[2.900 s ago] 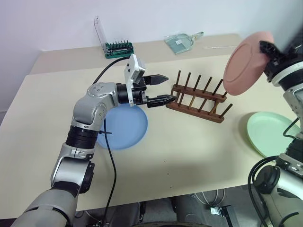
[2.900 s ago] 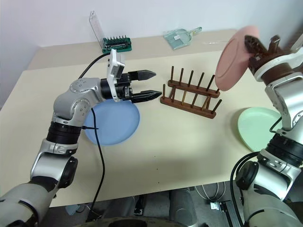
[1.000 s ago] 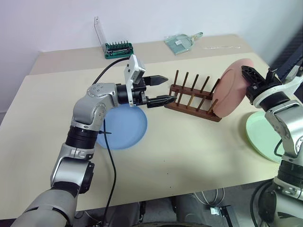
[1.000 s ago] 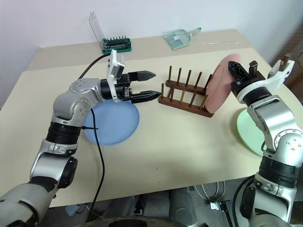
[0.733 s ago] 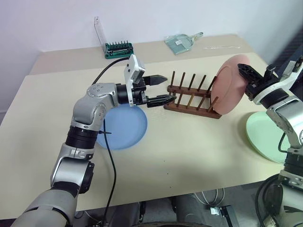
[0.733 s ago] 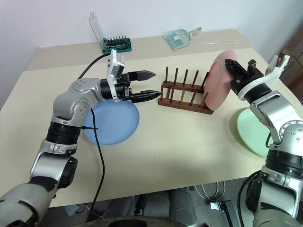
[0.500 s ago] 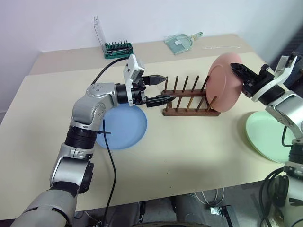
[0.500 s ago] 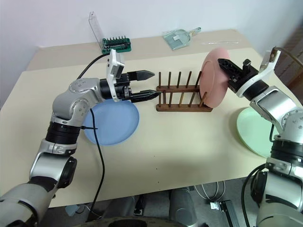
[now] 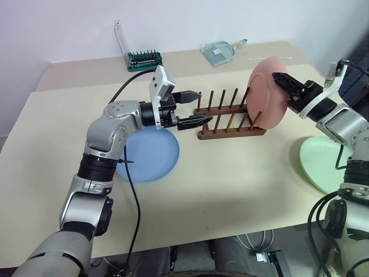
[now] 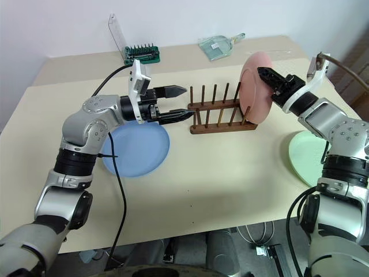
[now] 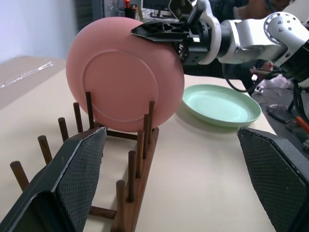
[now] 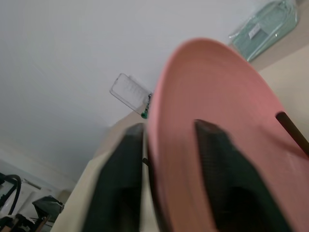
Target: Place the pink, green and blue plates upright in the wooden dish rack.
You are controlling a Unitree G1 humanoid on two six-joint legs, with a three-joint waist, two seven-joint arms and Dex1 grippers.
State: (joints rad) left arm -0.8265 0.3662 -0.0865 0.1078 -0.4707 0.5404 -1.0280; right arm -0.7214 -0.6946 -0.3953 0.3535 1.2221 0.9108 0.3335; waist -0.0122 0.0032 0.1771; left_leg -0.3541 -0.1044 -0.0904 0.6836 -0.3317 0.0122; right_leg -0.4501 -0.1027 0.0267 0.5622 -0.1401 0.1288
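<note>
I read the job as about a third along, at best. Taking it from the largest thing down: the table (image 9: 230, 190) carries everything, and the blue plate (image 9: 150, 154) lies flat at centre-left of the head view, partly under my left arm, not yet handled. The green plate (image 9: 324, 164) lies flat at the right edge, also waiting.

The pink plate (image 9: 266, 101) stands on edge at the right end of the wooden dish rack (image 9: 230, 118), upper centre-right of the frame. In the left wrist view its lower rim sits down between the last pegs — so I judge it seated or very nearly so. The right gripper (image 10: 266, 76) straddles the plate's upper rim, one finger on each face; the fingers look slightly parted from the plate in the right wrist view, but I cannot tell for sure whether they grip it or have let go.

The left gripper (image 9: 196, 108) hangs at the rack's left end with its fingers spread wide, holding nothing, the lower tip just beside the end pegs — perhaps steadying the rack, though I cannot see contact.

Left to do: free the pink plate cleanly, then rack green and blue.
</note>
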